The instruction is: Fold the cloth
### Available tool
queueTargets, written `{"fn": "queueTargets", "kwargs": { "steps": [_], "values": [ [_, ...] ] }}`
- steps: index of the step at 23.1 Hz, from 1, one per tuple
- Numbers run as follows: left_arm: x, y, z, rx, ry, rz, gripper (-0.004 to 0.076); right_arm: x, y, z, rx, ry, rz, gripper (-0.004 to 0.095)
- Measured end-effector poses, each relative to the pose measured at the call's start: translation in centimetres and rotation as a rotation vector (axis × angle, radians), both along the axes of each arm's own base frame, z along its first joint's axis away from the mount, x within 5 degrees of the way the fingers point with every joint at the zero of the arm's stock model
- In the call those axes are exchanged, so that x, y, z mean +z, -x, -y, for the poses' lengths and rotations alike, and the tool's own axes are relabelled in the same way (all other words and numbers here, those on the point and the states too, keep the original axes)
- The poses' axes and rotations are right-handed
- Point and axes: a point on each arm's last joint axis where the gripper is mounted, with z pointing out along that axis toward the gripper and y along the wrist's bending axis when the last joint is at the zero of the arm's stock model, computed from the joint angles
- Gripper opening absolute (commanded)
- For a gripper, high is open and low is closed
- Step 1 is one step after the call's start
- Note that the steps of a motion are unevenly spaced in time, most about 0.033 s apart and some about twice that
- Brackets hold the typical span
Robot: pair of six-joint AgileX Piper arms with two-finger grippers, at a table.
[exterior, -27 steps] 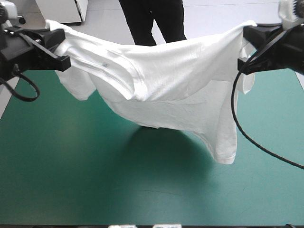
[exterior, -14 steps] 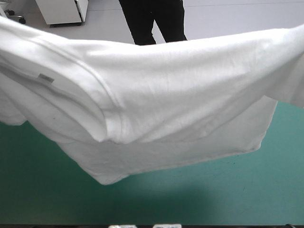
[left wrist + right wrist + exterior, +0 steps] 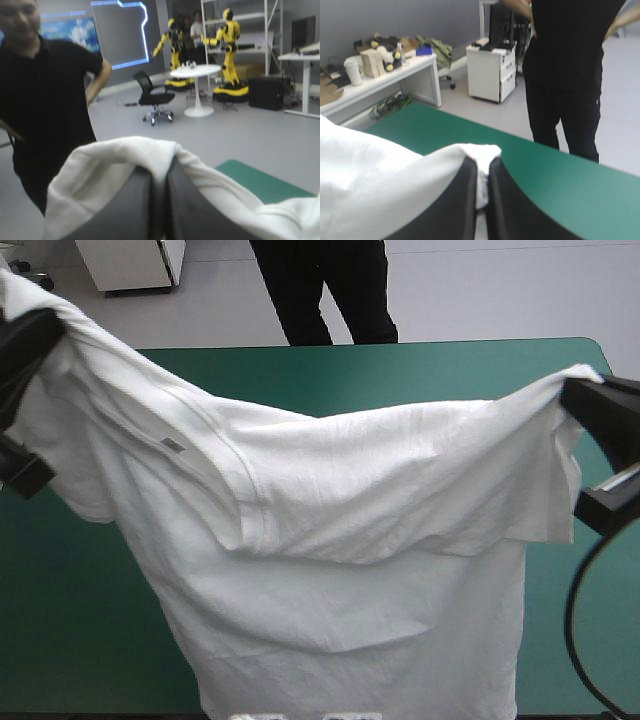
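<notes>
Hanging in the air between the two arms, the white T-shirt (image 3: 380,500) is stretched like a sheet above the teal-green desk (image 3: 400,370). One upper corner is at the left gripper (image 3: 40,335), the other at the right gripper (image 3: 575,400). The left corner sits higher, and the top edge sags between them. In the left wrist view the black fingers (image 3: 132,205) are pressed all but together, with a fold of cloth pinched between them and spilling over their tips. In the right wrist view the fingers (image 3: 507,205) are likewise nearly closed on a small white tuft of the shirt. The ribbed collar (image 3: 225,465), with a small grey label (image 3: 172,444), faces the high camera, and a sleeve (image 3: 75,480) droops below the left gripper. The shirt screens the desk's middle and near part, so only the far strip and patches at both sides show. The hem runs past the high view's bottom edge, so whether it touches the desk cannot be told. Cloth covers only the left gripper's fingertips.
</notes>
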Motion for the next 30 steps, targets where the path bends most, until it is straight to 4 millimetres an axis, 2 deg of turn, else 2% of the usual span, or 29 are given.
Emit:
{"fn": "queueTargets", "kwargs": {
  "steps": [5,6,7,8,9,10,11,13,17,21,26,28,30],
  "values": [
    [-4.0,-5.4,1.0,0.034,-0.051,-0.199,-0.0009,-4.1,-5.2,-1.5,-0.035,0.076,-0.181,-0.0017],
    [-5.5,-7.7,1.4,0.048,-0.062,-0.256,-0.0009,-6.0,-7.7,-2.0,-0.066,0.109,-0.248,-0.0017],
    [-6.3,-9.1,1.6,0.057,-0.069,-0.286,-0.0009,-7.0,-9.0,-2.3,-0.085,0.128,-0.284,-0.0017],
    [-7.9,-12.0,2.1,0.072,-0.075,-0.338,-0.0009,-9.1,-12.1,-3.0,-0.119,0.175,-0.351,-0.0017],
    [-8.5,-13.2,2.4,0.076,-0.076,-0.360,-0.0009,-9.8,-13.0,-3.2,-0.130,0.189,-0.366,-0.0017],
    [-10.1,-16.3,3.0,0.087,-0.084,-0.404,-0.0009,-11.3,-15.7,-3.8,-0.155,0.230,-0.403,-0.0017],
    [-10.8,-17.6,3.3,0.092,-0.090,-0.416,-0.0009,-12.1,-17.0,-4.2,-0.165,0.246,-0.421,-0.0017],
    [-14.4,-23.4,4.4,0.114,-0.112,-0.488,-0.0009,-15.1,-21.7,-5.3,-0.209,0.305,-0.475,-0.0017],
    [-20.1,-29.9,5.6,0.149,-0.152,-0.579,-0.0009,-19.2,-27.0,-5.5,-0.259,0.329,-0.541,-0.0017],
    [-24.1,-33.9,6.3,0.176,-0.155,-0.618,-0.0009,-21.9,-30.5,-4.0,-0.324,0.319,-0.561,-0.0017],
    [-27.0,-36.0,6.8,0.182,-0.168,-0.666,-0.0008,-24.5,-32.6,-3.5,-0.331,0.360,-0.601,-0.0011],
    [-28.0,-36.5,6.9,0.182,-0.174,-0.688,0.0008,-25.4,-33.3,-3.6,-0.328,0.368,-0.607,0.0042],
    [-28.7,-36.8,7.0,0.181,-0.179,-0.703,0.0071,-26.3,-33.9,-3.7,-0.323,0.380,-0.614,0.0167]
  ]
}}
